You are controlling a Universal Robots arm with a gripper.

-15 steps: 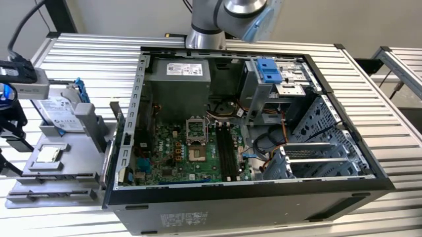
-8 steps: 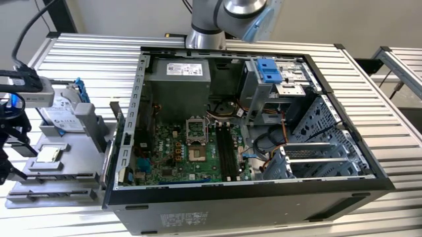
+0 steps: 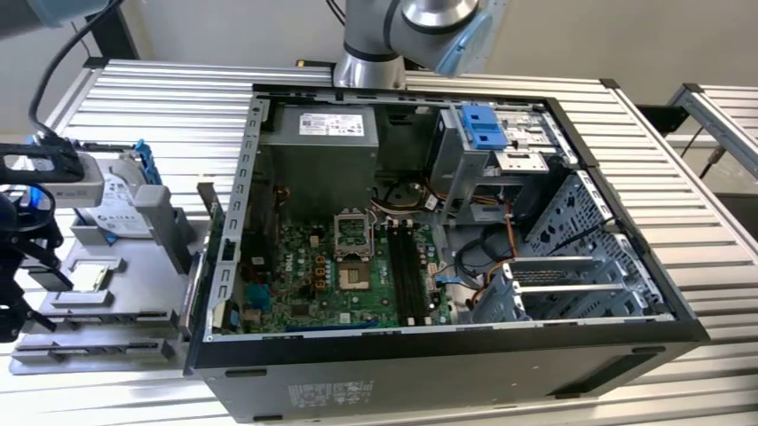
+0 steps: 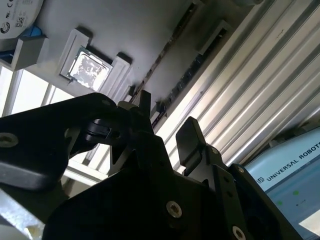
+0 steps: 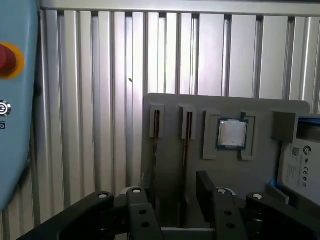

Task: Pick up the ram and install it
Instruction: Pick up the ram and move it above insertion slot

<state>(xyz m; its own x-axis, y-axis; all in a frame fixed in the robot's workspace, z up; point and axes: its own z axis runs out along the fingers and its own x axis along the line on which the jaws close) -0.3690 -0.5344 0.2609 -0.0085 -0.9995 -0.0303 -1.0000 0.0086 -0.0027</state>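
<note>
My black jaws hang parted, holding nothing, over the thin dark ram stick [image 5: 186,150] standing edgewise in the grey slotted holder [image 5: 260,107]. If I'm slightly off-line, they could strike its edge.

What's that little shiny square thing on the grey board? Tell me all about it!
The small square chip has a flat, silvery, metal-looking top with a thin dark greenish edge. It lies flat in its own square pocket in the grey holder tray, between the narrow slots and the hard drive. Only the tray touches it. The open gripper is apart from it.
</note>
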